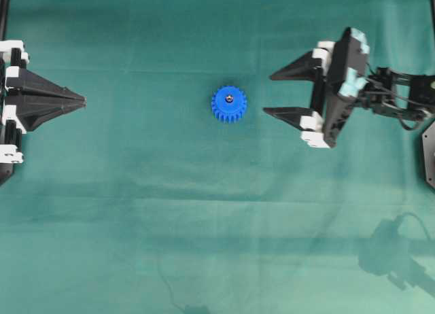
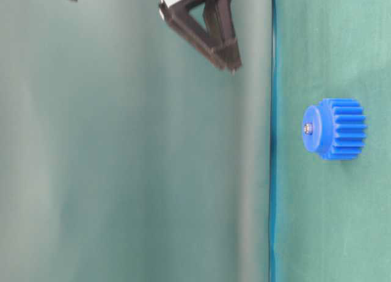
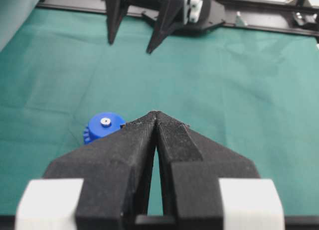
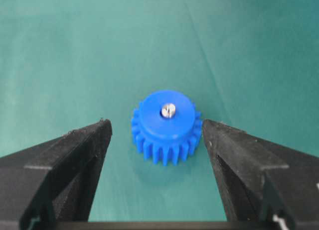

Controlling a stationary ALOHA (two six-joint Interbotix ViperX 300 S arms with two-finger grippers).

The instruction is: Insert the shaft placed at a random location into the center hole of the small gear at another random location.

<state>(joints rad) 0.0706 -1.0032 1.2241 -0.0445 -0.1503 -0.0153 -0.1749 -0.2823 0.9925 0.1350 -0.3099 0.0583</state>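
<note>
— So, how are the arms posed?
— Right gripper (image 1: pixel 272 93) sits off to the right of the small gear (image 1: pixel 229 104), clear of it, fingers spread wide and pointing toward it. Left gripper (image 1: pixel 83 100) lies at the far left edge, its fingers pressed together into one point, holding nothing.
— Anything hard to read?
— Both arms are cut off by the frame edges. The table-level view shows only the right fingertips above the green cloth (image 1: pixel 204 225).
— And the shaft?
— The shaft (image 4: pixel 168 110) stands in the center hole (image 4: pixel 165 111), only its silver tip showing. The gear lies flat on the cloth, mid-table.
</note>
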